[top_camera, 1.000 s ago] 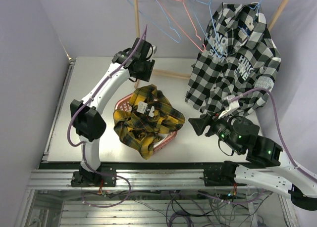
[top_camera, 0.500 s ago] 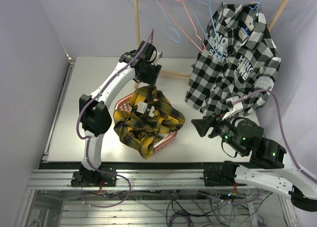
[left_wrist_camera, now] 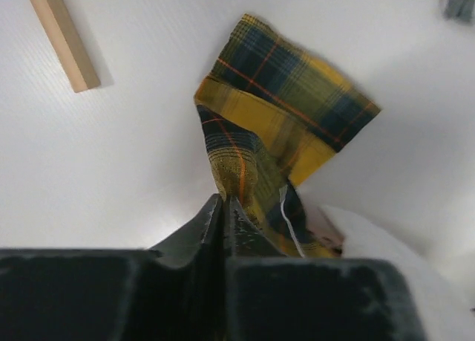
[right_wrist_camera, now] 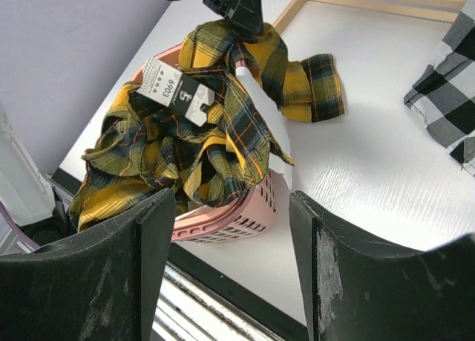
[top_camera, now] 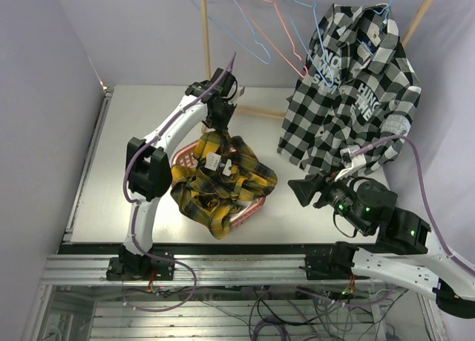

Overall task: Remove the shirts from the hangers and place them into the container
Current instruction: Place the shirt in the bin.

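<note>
Shirts in view number two: the yellow plaid shirt [top_camera: 223, 181] lies heaped over the pink basket [top_camera: 251, 209], with white cloth showing beneath, while the checked shirt [top_camera: 356, 96] hangs on the wooden rack [top_camera: 204, 36] beside three bare hangers [top_camera: 256, 47]. We see the left fingers [left_wrist_camera: 197, 233] clenched on the plaid sleeve [left_wrist_camera: 297, 96], which trails onto the counter [top_camera: 126, 163] beyond the basket, and the right fingers [right_wrist_camera: 111, 267] spread and empty near the checked hem. We judge the job mostly done, with that sleeve to tuck in and the checked shirt to free.
</note>
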`<state>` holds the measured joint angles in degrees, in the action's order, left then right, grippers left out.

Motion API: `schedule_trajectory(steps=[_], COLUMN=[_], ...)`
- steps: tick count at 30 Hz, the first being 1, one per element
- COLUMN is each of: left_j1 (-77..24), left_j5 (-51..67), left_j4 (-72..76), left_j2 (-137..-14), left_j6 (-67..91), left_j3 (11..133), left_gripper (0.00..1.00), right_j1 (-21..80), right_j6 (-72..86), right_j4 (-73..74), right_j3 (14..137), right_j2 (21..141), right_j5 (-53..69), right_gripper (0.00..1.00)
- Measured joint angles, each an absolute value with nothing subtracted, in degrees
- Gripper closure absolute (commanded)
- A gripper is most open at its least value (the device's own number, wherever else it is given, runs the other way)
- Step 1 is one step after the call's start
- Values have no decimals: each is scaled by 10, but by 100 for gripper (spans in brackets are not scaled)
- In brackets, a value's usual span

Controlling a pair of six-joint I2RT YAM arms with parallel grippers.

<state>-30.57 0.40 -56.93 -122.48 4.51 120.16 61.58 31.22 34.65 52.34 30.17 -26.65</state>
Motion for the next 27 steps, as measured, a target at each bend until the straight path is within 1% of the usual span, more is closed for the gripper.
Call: schedule_trajectory(steps=[6,10,20,27], left_j1=[-306,-306,-307,-310], left_j5=[-9,-11,0,51], left_j4=[-559,-527,-463,-411], left_j2=[-1218,-1176,-983,-830], left_j6=[45,49,81,90], left_j3=[1179,1138,1086,986], left_gripper=[93,93,93,93], right_j1=[616,616,616,616], right_j6=[316,319,321,321], right_j4=[348,346,336,327], right_j3=[523,522,512,509], right_j2=[297,297,315,331], right_j5=[-271,-275,-275,-275], right_gripper=[37,37,38,38])
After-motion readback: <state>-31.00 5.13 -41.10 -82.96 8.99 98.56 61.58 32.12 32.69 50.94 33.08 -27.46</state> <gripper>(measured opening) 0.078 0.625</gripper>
